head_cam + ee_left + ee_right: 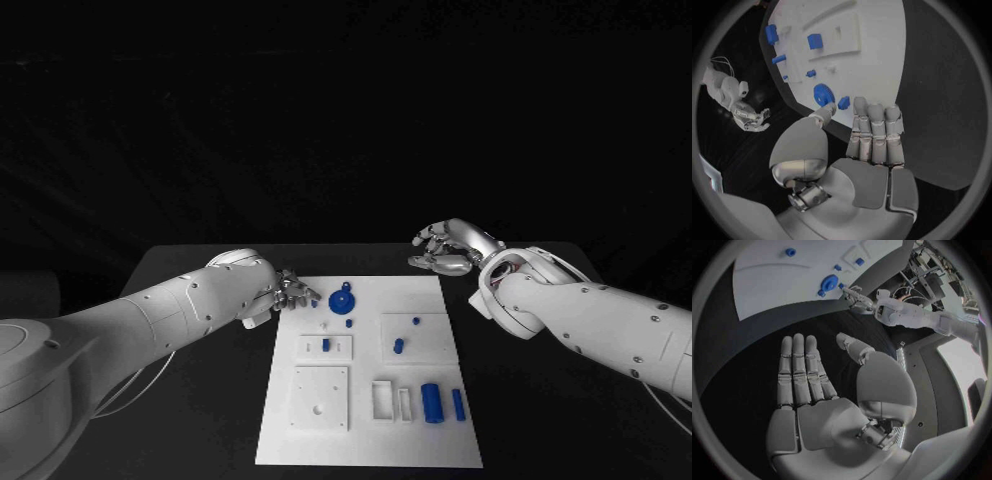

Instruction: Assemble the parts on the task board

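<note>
The left hand sat at the upper left corner of the task board, left of centre in the head view, and from its wrist camera the fingers stood straight and together while the thumb tip reached toward a small blue part at the board's edge. Thumb and part looked to be touching or very nearly so, but nothing was pinched; that hand held nothing, its fingers released. Just beside that small part lay the blue gear, round with a little tab, near the top of the board. Lower down, a small blue peg stood in a raised white square, another blue piece sat in the square to its right, and two blue cylinders lay beside the empty slots toward the lower right of the frame.

The right hand hung over the black table, off the board's upper right corner, well apart from every part. Its wrist view showed the palm flat, fingers extended side by side, grasping nothing.

The risk, as I judged it, was at that left thumb: a push instead of a pinch could skid the small part off the board's edge onto the table, or nudge it against the gear and shift that too. A grip closing off-centre might flick it away.
</note>
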Action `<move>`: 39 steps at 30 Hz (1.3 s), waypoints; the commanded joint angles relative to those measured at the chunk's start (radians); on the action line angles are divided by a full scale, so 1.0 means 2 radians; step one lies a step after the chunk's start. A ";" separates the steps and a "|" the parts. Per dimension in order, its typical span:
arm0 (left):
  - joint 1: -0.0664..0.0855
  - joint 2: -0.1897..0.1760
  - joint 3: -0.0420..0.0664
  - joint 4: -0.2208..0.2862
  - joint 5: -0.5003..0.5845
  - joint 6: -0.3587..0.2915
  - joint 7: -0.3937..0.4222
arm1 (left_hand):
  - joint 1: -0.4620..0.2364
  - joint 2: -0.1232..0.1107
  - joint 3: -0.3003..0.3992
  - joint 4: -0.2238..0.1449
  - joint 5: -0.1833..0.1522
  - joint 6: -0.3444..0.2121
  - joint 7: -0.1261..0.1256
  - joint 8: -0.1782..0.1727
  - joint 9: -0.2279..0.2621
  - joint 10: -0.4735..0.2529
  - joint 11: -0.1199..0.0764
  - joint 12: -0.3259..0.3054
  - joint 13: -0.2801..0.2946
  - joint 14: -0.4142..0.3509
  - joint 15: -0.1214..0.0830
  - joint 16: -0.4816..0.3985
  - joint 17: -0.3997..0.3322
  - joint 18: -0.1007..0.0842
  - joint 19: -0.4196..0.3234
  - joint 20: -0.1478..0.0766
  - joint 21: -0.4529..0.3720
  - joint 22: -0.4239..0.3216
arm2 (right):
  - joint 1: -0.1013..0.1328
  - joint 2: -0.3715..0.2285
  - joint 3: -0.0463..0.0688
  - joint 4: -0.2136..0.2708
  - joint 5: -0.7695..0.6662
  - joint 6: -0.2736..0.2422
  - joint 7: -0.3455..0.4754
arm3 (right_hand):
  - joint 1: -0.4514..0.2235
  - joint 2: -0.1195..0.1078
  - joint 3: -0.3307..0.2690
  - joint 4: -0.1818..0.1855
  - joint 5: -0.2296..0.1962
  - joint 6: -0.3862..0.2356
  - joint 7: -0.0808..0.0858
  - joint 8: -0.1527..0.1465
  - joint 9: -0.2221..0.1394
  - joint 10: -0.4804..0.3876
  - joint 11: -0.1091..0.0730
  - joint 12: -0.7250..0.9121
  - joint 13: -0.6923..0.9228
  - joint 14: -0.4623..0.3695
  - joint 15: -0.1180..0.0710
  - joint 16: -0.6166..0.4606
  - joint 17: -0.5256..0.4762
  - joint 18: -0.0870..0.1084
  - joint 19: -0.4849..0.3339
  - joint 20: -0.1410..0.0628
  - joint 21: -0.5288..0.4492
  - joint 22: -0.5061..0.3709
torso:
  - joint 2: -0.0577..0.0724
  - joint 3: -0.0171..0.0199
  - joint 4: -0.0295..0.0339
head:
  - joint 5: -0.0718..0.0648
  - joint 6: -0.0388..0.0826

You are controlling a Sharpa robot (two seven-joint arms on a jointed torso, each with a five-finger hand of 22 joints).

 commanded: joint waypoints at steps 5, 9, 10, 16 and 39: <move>0.000 0.005 0.000 -0.004 0.013 0.003 0.010 | 0.003 0.012 -0.005 -0.003 0.004 -0.003 0.001 -0.002 0.000 -0.003 0.000 0.000 0.000 -0.004 0.000 0.003 0.001 -0.008 -0.005 -0.047 -0.003 0.002 | 0.000 0.002 0.000 -0.001 0.012 0.011 0.014 | 0.003 0.008 -0.003 -0.003 0.001 0.001 0.006 0.003 -0.002 -0.023 0.012 -0.013 -0.028 -0.002 0.001 -0.012 -0.009 -0.006 -0.006 0.003 -0.006 -0.002 | 0.000 0.0001 0.0006 | 0.000 0.000; 0.000 0.007 0.000 -0.007 0.017 0.003 0.011 | 0.008 0.022 -0.007 -0.008 0.005 -0.004 0.002 -0.003 0.000 -0.003 0.000 0.000 0.000 -0.005 0.000 0.003 0.001 -0.008 -0.006 -0.047 -0.004 0.003 | 0.000 0.002 0.000 -0.001 0.013 0.012 0.014 | 0.003 0.010 -0.004 -0.005 0.003 0.001 0.006 0.004 -0.002 -0.022 0.014 -0.023 -0.045 -0.004 0.004 -0.019 -0.016 -0.005 -0.011 0.007 -0.012 -0.004 | 0.000 -0.0003 0.0000 | 0.000 0.000; 0.000 0.007 0.000 -0.007 0.017 0.003 0.011 | 0.008 0.023 -0.007 -0.009 0.005 -0.005 0.002 -0.003 -0.001 -0.004 0.000 0.000 0.000 -0.005 0.000 0.003 0.001 -0.008 -0.006 -0.047 -0.004 0.003 | 0.000 0.002 0.000 -0.001 0.014 0.013 0.014 | 0.003 0.011 -0.004 -0.006 0.003 0.001 0.006 0.004 -0.003 -0.024 0.016 -0.029 -0.051 -0.007 0.006 -0.023 -0.019 -0.006 -0.015 0.008 -0.015 -0.005 | 0.000 -0.0002 -0.0002 | 0.000 0.000; 0.000 0.007 0.000 -0.012 0.021 0.003 0.013 | 0.012 0.030 -0.009 -0.015 0.005 -0.007 0.003 -0.005 -0.001 -0.005 0.001 -0.001 -0.001 -0.006 0.001 0.002 0.001 -0.009 -0.007 -0.046 -0.005 0.004 | 0.000 0.002 0.000 -0.002 0.018 0.014 0.015 | 0.006 0.014 -0.002 -0.011 0.007 -0.001 0.007 0.005 -0.005 -0.023 0.025 -0.067 -0.095 -0.022 0.016 -0.041 -0.037 -0.007 -0.035 0.015 -0.030 -0.008 | 0.000 -0.0001 -0.0005 | 0.000 0.000; 0.000 0.014 0.000 -0.022 0.026 0.010 0.014 | 0.024 0.044 -0.010 -0.038 0.004 -0.007 0.003 -0.006 -0.002 -0.005 0.002 -0.001 -0.002 -0.007 0.002 0.003 0.002 -0.009 -0.007 -0.045 -0.007 0.008 | 0.000 0.004 0.000 -0.002 0.020 0.011 0.013 | 0.009 0.014 -0.004 -0.011 0.012 -0.003 0.008 0.006 -0.008 -0.012 0.026 -0.085 -0.123 -0.024 0.018 -0.045 -0.048 -0.006 -0.040 0.019 -0.035 -0.007 | 0.000 -0.0004 0.0003 | -0.001 -0.001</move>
